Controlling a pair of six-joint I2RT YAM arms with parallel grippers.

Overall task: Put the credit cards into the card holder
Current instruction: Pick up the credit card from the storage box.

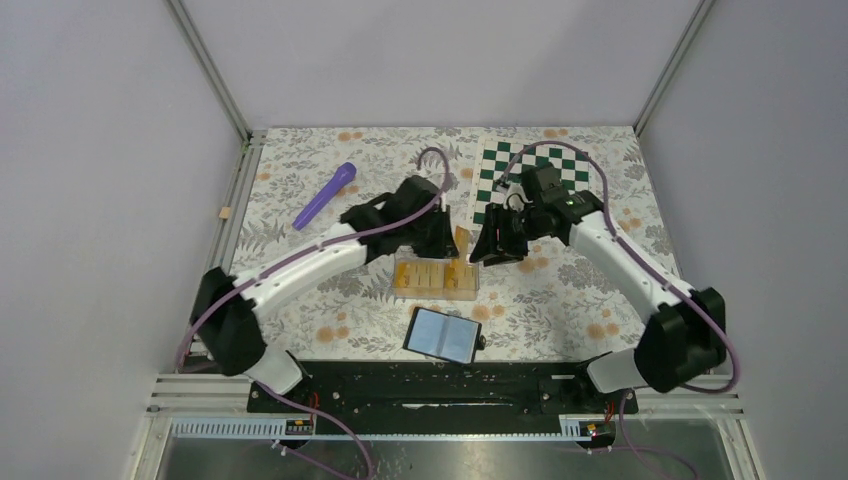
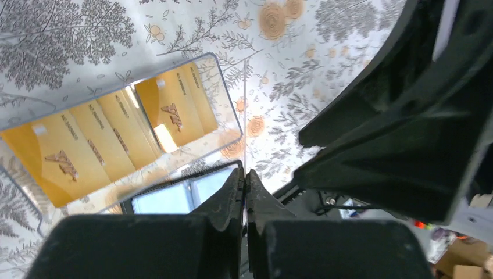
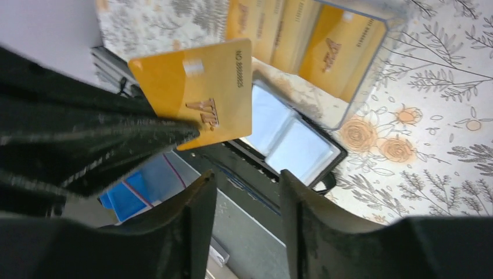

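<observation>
On the floral tablecloth (image 1: 330, 300), with a green-and-white chequered mat (image 1: 575, 165) at its far right, a clear plastic box (image 1: 436, 297) sits mid-table with most of the credit cards (image 2: 87, 145) lying flat inside. The black card holder (image 1: 443, 335) lies open just near of the box (pale lining up). The left gripper (image 2: 245, 180) is clamped on one credit card (image 3: 200, 93), held in the air over the box's far side, while the right gripper (image 3: 245, 177) hangs just right of it, fingers spread and holding nothing.
</observation>
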